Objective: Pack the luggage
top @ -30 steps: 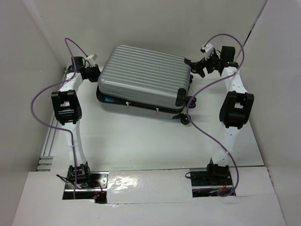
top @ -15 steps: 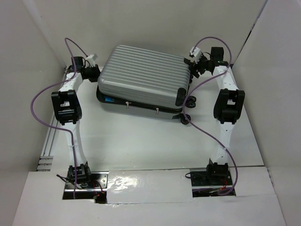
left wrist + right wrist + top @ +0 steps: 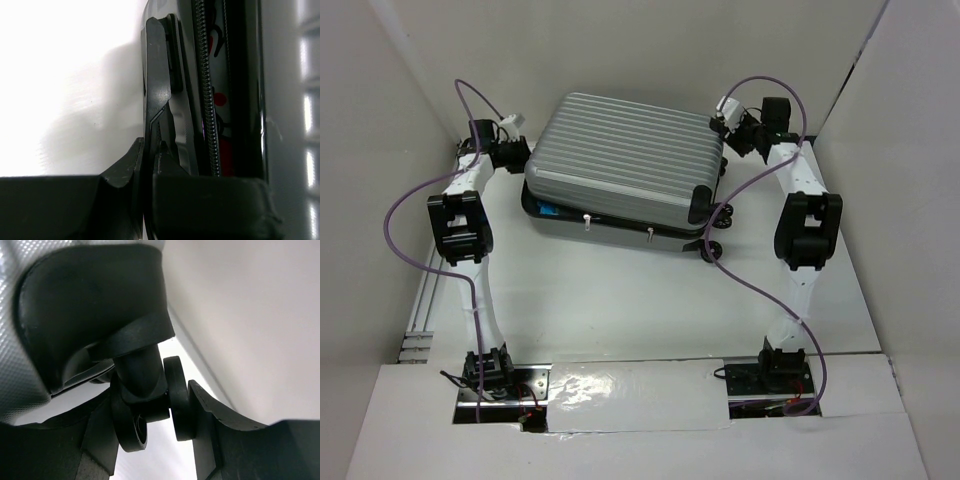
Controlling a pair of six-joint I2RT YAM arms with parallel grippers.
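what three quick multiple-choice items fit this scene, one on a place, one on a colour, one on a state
1. Where is the right gripper?
A. with a finger on each side of a black wheel of the suitcase
B. above the middle of the lid
C. folded back by its own base

2. What colour is the suitcase's ribbed shell?
A. red
B. silver-grey
C. green

3. How does the suitcase sit?
A. upright on its wheels
B. lying flat on the table, top half over bottom half
C. spread wide open, both halves flat

Answers:
1 A, the right wrist view shows the wheel between its two fingers.
2 B, the top view shows a silver-grey shell with black trim.
3 B, the top view shows the broad ribbed face turned upward.
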